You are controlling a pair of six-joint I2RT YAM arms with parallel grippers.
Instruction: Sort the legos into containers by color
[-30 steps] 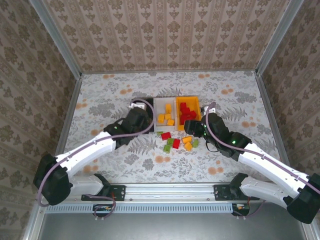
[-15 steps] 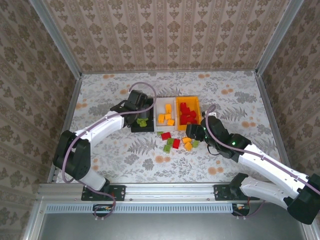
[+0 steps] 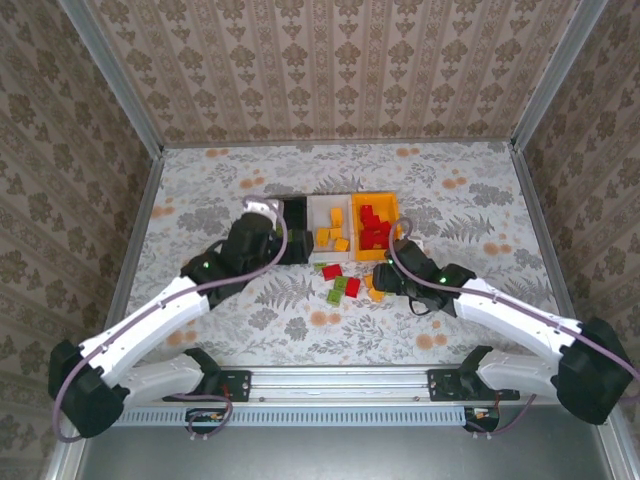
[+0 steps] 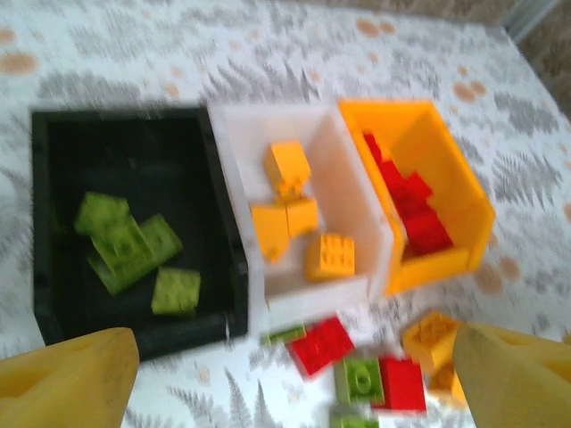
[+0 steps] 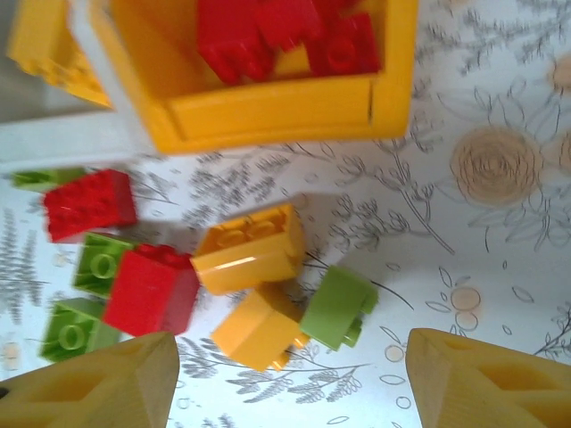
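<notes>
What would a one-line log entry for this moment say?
left tool open by black bin holding green bricks | right tool open over loose bricks | sorting unfinished

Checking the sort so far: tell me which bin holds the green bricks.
The black bin, leftmost of the three. The white bin beside it holds orange bricks, and the orange bin holds red ones.

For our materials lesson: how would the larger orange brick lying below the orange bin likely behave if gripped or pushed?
The larger orange brick looks boxy and hard-edged, so probably stiff, unlikely to roll. Its gloss suggests it might slip. A smaller orange brick touches it, so a push would likely shift both.
</notes>
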